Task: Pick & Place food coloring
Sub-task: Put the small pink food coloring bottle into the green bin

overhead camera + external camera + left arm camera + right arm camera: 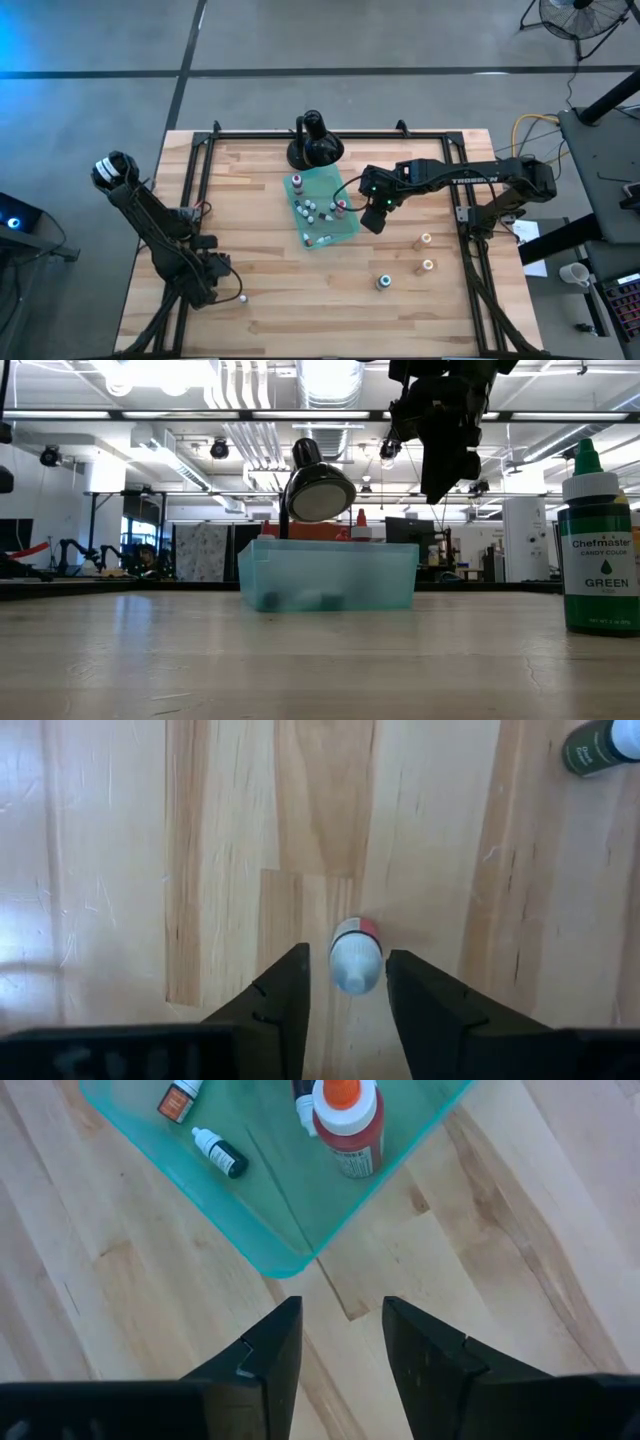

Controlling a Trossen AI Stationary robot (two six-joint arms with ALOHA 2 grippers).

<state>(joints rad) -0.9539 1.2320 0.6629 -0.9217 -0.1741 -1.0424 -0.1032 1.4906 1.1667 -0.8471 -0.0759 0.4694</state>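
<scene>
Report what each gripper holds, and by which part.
Nothing is held. The left gripper is open around a small white-capped bottle on the table, not touching it. The right gripper hangs open and empty beside the teal tray.

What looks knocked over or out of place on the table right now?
Several small bottles lie on their sides in the teal tray. Three bottles stand loose on the table; the green one is nearest. The left hand straddles another.
</scene>
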